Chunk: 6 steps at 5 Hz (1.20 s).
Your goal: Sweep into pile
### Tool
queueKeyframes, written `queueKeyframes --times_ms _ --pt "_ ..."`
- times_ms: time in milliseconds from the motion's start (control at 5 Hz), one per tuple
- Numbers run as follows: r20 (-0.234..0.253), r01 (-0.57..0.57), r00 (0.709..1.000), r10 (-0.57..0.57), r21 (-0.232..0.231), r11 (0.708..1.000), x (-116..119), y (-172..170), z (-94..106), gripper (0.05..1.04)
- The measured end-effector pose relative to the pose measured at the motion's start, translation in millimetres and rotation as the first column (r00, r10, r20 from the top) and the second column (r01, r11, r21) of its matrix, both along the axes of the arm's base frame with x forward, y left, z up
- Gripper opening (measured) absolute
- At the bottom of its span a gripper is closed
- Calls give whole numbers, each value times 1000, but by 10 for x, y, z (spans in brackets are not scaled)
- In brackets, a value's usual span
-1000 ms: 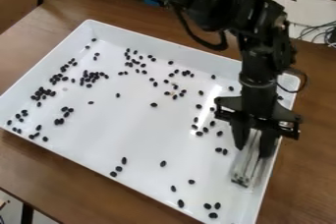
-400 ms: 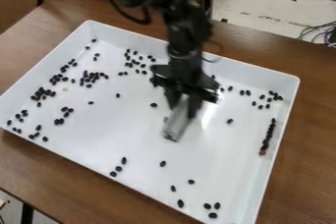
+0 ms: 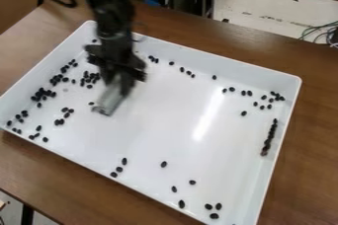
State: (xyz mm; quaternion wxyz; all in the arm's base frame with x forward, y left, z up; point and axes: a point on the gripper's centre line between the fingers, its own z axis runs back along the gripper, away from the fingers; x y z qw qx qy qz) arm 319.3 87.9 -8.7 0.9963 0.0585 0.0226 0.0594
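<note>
Dozens of small dark beans (image 3: 43, 92) lie spread over a big white tray (image 3: 172, 135) in the camera view, and from where I stand they're far from one heap. The thickest scatter is at the left side, in loose clumps; a tight row of beans (image 3: 271, 132) runs along the right wall, with more near the top right corner and a few strays by the bottom edge. The black gripper (image 3: 119, 83) hangs over the tray's upper left part, its jaws drawn in on a silver metal bar (image 3: 111, 101). Just how wide they stand I can't make out through the blur. The bar slants down and to the left, its lower end near the left-hand clumps; whether it touches the tray floor I can't tell. Under the tray is a brown wooden table (image 3: 314, 150), and thin cables (image 3: 320, 32) lie beyond its far side at the right.
</note>
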Motion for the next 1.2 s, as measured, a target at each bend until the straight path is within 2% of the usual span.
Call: queueKeyframes --times_ms 200,400,600,800,1200 --pt "-41 -23 999 24 15 1000 -219 600 63 345" --pt "-60 35 998 -36 -3 999 -242 922 127 344" --pt "-46 46 998 -47 -37 998 -300 835 149 344" --pt "-24 72 997 -75 -116 991 -305 521 222 344" --pt "28 226 974 -224 -112 968 -160 -475 471 344"
